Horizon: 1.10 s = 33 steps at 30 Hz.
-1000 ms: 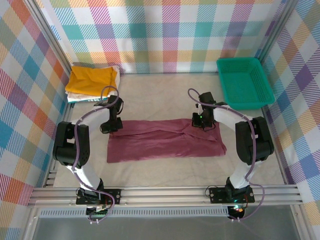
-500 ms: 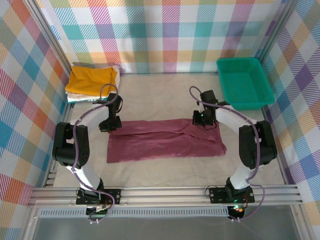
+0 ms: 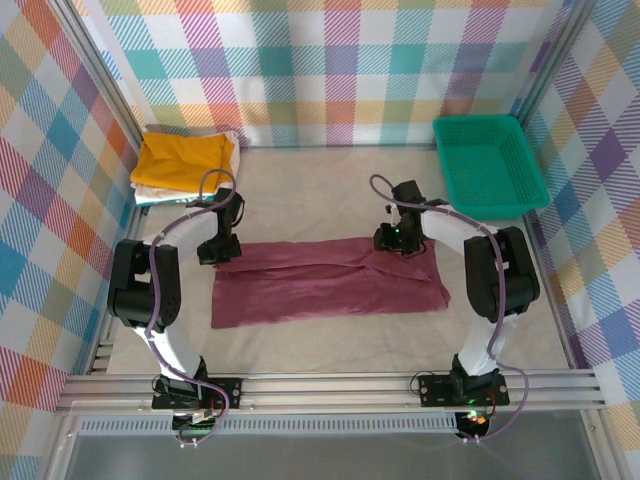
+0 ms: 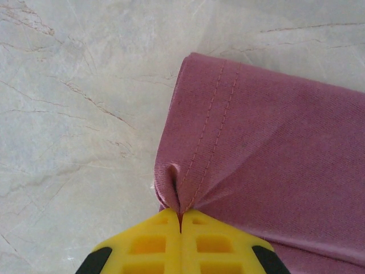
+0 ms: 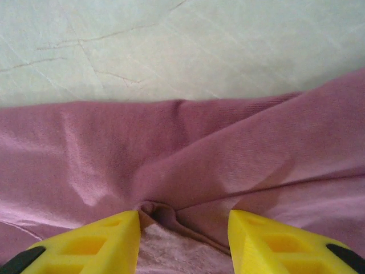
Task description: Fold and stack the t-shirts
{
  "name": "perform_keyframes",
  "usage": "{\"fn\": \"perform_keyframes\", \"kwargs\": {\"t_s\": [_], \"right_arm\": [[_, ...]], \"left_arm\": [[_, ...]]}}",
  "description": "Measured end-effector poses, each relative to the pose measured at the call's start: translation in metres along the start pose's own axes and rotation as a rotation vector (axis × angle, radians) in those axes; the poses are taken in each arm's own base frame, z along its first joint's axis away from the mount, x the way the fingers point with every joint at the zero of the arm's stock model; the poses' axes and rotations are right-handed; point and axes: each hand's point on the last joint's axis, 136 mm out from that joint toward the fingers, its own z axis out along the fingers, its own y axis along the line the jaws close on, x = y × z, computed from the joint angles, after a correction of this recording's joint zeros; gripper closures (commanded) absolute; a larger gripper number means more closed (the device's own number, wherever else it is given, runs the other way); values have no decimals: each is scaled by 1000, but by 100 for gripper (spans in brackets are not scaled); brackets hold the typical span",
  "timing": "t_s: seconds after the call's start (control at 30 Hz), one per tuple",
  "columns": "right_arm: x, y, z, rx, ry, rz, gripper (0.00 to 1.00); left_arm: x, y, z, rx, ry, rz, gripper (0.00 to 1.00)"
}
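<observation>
Top external: maroon shirt (image 3: 330,280) at counter centre, spread as a long band. Judged soft, light and limp; best taken by hems or corners. Its 9 o'clock hem corner is pinched tight in left gripper (image 4: 180,217). At 2 o'clock, right gripper (image 5: 183,220) stands half-wide astride a fold. Folded yellow shirt (image 3: 185,158) at 10 o'clock.

Soft matt maroon cloth t-shirt (image 4: 268,142) with stitched hem, creased pale table cover (image 4: 74,114), teal plastic mesh basket (image 3: 478,121).

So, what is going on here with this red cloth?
The maroon t-shirt lies folded into a long strip on the table. The left gripper is shut on its hemmed corner; the right gripper is open over the other end, cloth bunched between its fingers. At far left, folded shirts are stacked.
</observation>
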Motion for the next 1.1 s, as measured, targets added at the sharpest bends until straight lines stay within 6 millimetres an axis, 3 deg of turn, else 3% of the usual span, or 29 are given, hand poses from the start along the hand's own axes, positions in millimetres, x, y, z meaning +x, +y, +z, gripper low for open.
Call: {"fn": "perform_keyframes", "kwargs": {"t_s": [0.3,0.43,0.77,1.1], "right_arm": [[0,2,1,22,10,-27,100],[1,2,-8,31,6,-31,100],[-2,15,-61,-2,-95,-50,100],[11,17,-54,-27,-63,-29,100]], "left_arm": [[0,0,1,1,0,0,100],[0,0,1,0,0,0,100],[0,0,1,1,0,0,100],[0,-1,1,2,1,0,100]]}}
